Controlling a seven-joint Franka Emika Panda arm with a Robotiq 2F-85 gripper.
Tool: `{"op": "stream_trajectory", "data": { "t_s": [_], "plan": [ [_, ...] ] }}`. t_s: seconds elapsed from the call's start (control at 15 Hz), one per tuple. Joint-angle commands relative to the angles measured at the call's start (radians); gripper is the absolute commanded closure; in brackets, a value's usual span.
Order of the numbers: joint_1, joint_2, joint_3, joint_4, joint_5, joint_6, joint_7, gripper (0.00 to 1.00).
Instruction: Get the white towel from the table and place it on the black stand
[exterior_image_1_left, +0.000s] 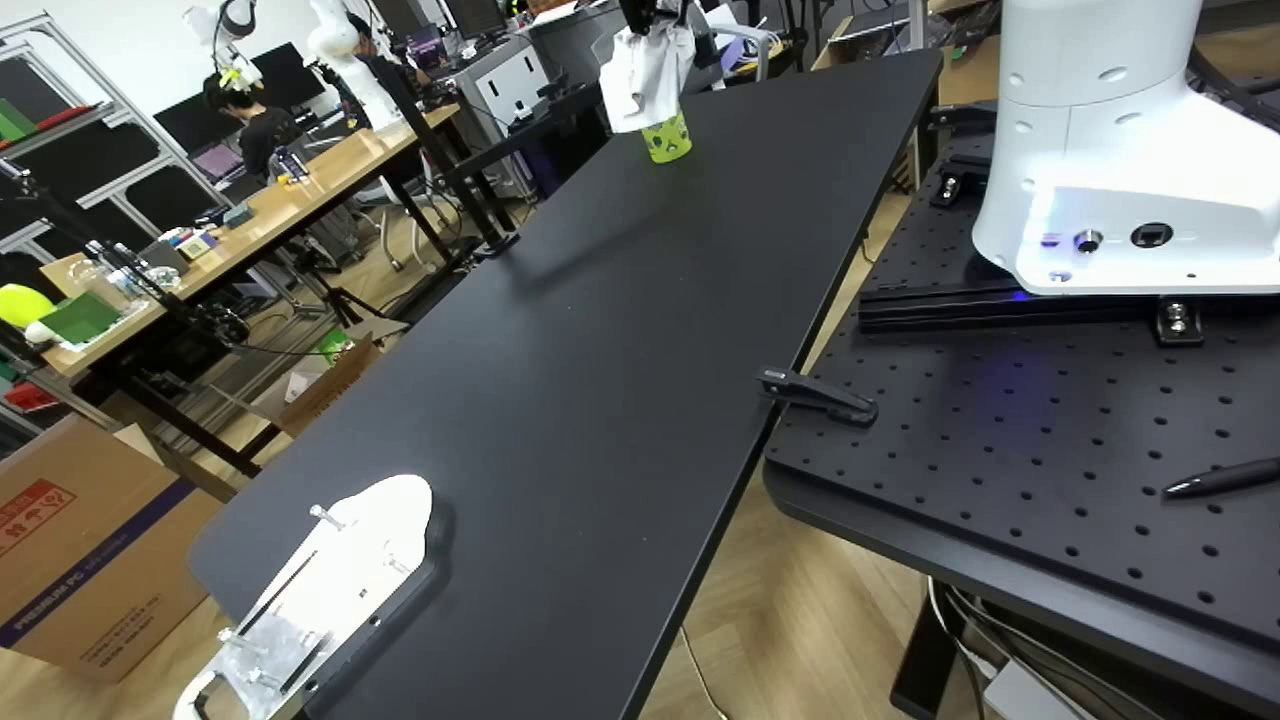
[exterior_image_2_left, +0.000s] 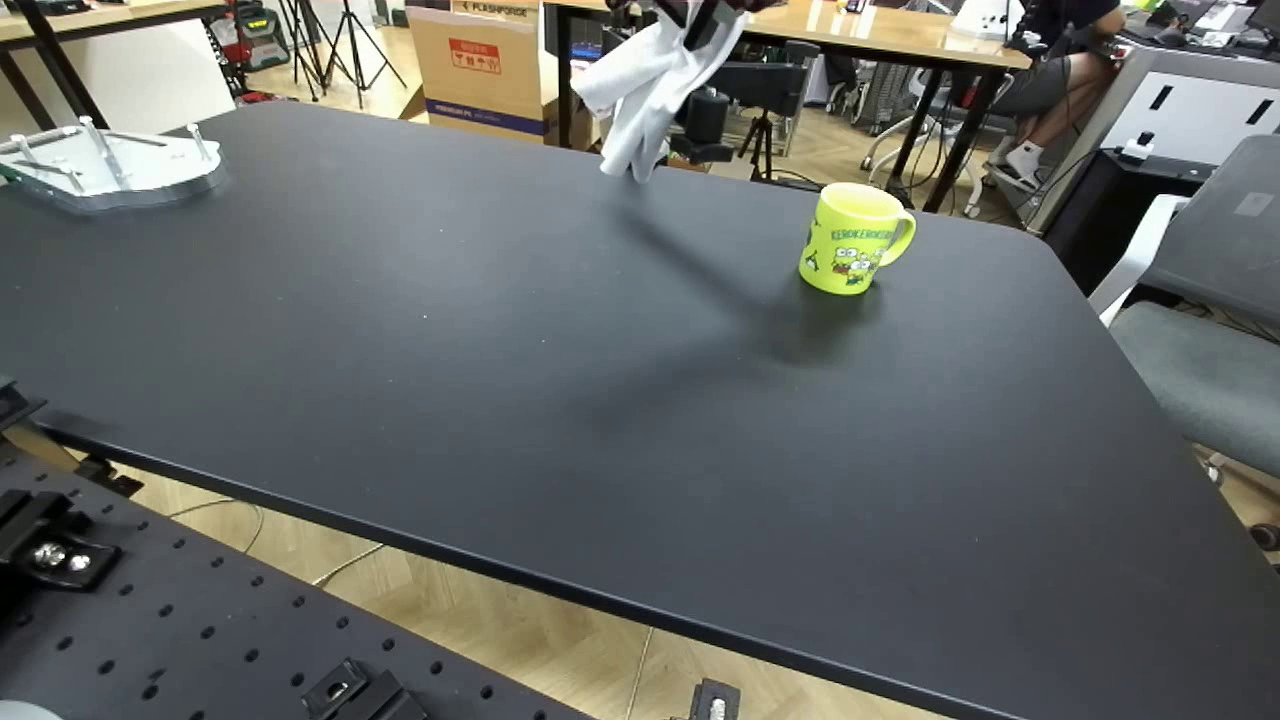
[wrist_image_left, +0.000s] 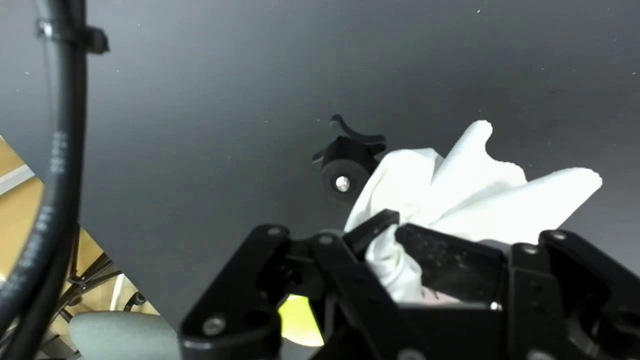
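Note:
The white towel hangs in folds from my gripper, above the black table; it also shows in an exterior view. In the wrist view my gripper is shut on a bunched part of the towel, and the loose folds spread out beyond the fingertips. A black stand rises at the table's far edge, just beside the hanging towel. In the wrist view a black winged knob, apparently part of the stand, lies beside the towel and is partly covered by it.
A yellow-green mug stands on the table; in an exterior view the towel hides part of the mug. A white pegged board lies at one table end. A black clip sits at the edge near the robot base.

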Motion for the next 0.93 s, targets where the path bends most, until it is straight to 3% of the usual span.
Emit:
{"op": "stream_trajectory", "data": {
  "t_s": [0.0,0.33,0.4,0.53,0.87],
  "plan": [
    [-0.027,0.001,-0.019,-0.009,-0.001,0.015,0.016,1.0],
    [-0.046,0.022,-0.04,-0.011,0.007,0.029,0.009,1.0],
    [-0.046,0.025,-0.043,-0.012,0.013,0.034,0.003,0.75],
    [-0.041,0.025,-0.046,-0.014,0.016,0.041,-0.009,0.69],
    [-0.029,-0.001,-0.03,-0.011,0.007,0.055,-0.018,0.35]
  ]
}}
